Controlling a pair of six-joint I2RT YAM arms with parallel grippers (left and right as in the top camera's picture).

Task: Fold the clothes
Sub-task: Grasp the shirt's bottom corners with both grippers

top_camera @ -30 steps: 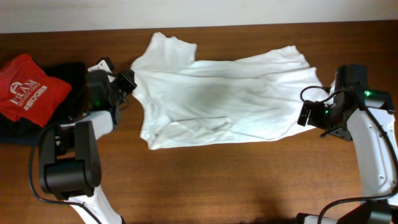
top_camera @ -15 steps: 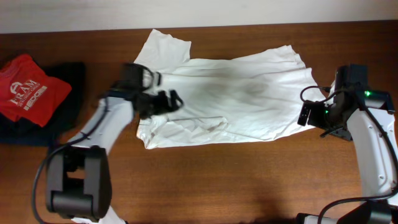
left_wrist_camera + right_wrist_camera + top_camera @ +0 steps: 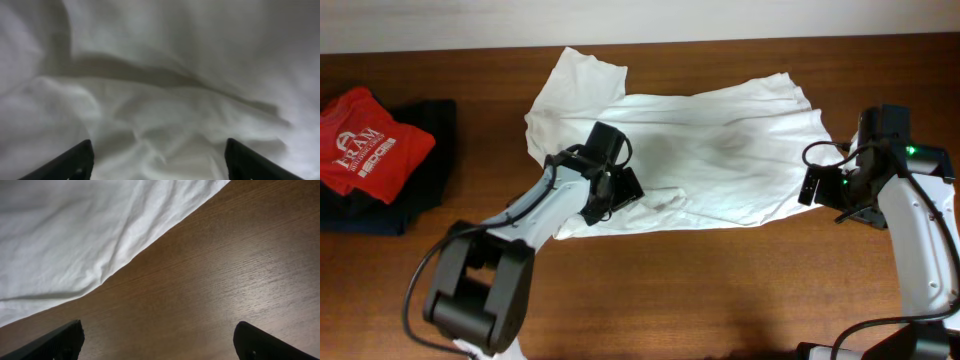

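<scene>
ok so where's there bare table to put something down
Widest: the table along the front edge, below the white T-shirt. A narrower gap lies between the dark garment and the shirt's sleeve. Crowded: the middle under the left gripper, the red shirt corner, beside the right gripper.

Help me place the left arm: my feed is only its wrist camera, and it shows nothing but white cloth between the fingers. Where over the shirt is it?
Observer: The left gripper is over the white T-shirt, toward its near-left corner as the overhead camera shows it.
Operator: Is the right arm on the cloth too?
Observer: No; the right gripper hangs over bare table just off the shirt's right edge, fingers apart.
Operator: Anything else nearby?
Observer: A red shirt lies on a dark garment at the table's far left, apart from the white one.
</scene>
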